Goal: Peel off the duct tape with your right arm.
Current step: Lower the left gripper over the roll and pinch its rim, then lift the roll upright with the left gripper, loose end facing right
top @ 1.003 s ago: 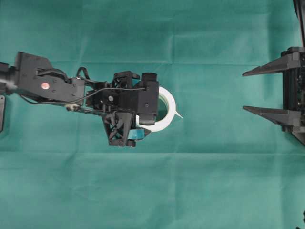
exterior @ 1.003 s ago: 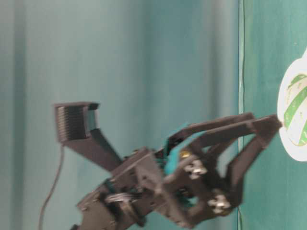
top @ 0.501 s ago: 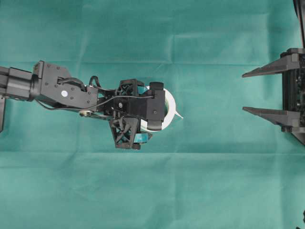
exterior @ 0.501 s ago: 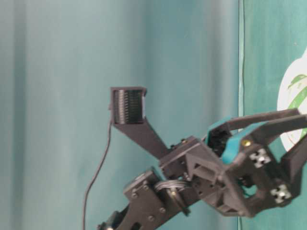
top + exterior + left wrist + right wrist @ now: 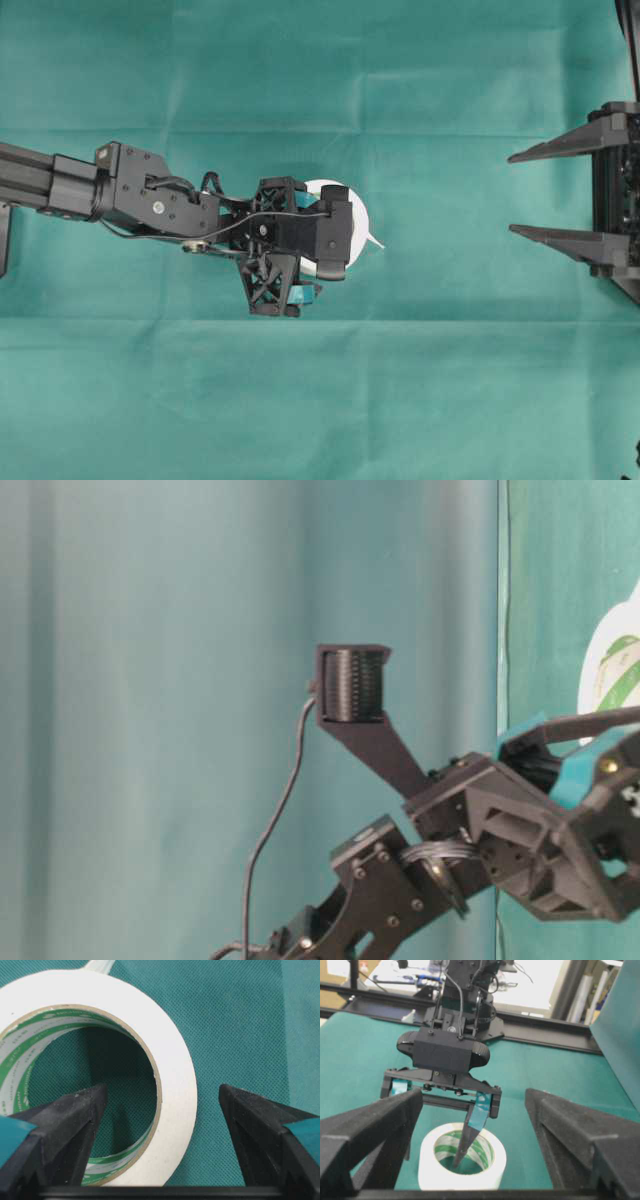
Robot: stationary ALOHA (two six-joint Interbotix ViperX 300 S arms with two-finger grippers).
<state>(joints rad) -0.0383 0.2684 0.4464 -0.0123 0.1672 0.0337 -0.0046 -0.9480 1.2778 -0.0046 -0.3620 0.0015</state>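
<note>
The left tool (image 5: 157, 1110) hangs with its teal-taped fingers (image 5: 479, 1112) spread apart, straddling one wall of the duct tape (image 5: 172, 1065): one finger inside the core, the other outside. The roll lies flat on the green surface (image 5: 320, 400). The right tool (image 5: 525, 190), fingers apart and empty, sits well apart from the roll.
</note>
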